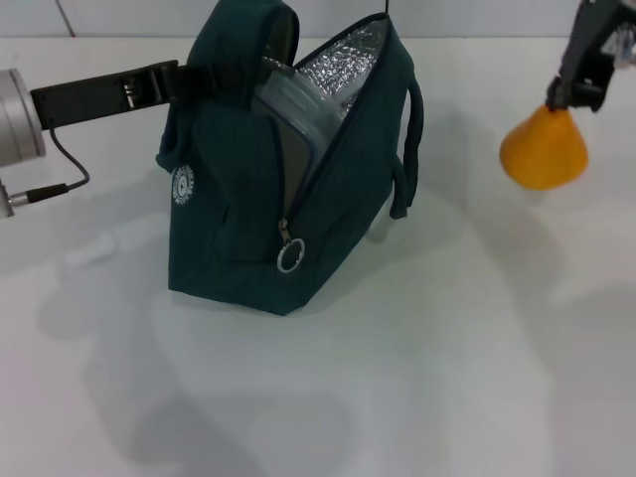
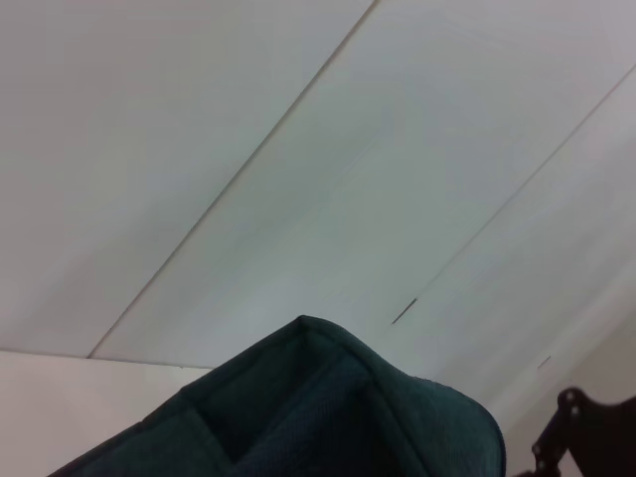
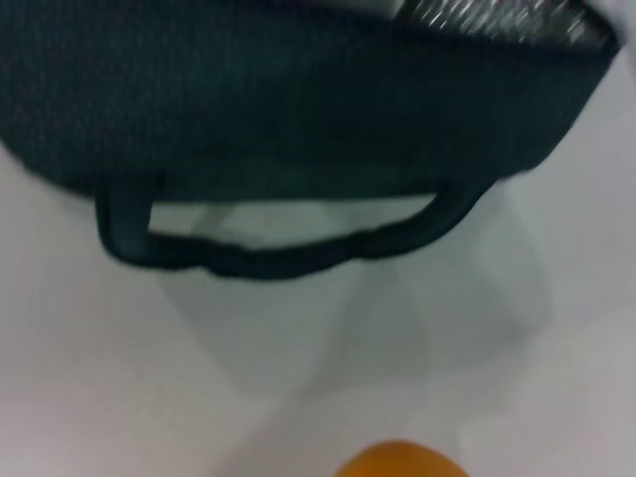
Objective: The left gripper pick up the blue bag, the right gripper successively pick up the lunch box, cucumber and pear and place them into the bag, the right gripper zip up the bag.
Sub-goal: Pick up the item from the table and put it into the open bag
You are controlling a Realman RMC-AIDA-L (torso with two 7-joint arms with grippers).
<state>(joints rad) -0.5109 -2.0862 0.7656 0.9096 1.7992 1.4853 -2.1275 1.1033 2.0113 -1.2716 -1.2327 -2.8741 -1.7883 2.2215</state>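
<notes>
I have the blue bag (image 1: 248,199) standing upright on the white worktop (image 1: 447,378), its mouth gaping so the silver lining (image 1: 348,65) shows. There is wide bare worktop in front of it and a clear stretch between the bag and my right arm; the worktop's far edge runs just behind the bag's top.

My left gripper (image 1: 204,78) reaches in level from the left, and its fingers are pinched on the bag's near rim, holding that side up. From the left wrist camera I only see the top fold of the teal fabric (image 2: 328,407) against the pale wall, not the fingers themselves.

The lunch box (image 1: 298,114) stands on edge inside the bag, its clear lid and blue rim poking out of the opening, just to the right of my left fingers. The zipper's ring pull (image 1: 289,257) hangs at the low end of the open zip.

My right gripper (image 1: 574,97) is lifted off the worktop, well to the right of the bag, with its fingers closed on the narrow top of the pear (image 1: 543,149), which hangs broad end down beneath them. The right wrist camera shows the pear's orange edge (image 3: 402,459) close by, and beyond it one of the bag's handles drooping down the side of the bag.

I cannot see the cucumber in any view.
</notes>
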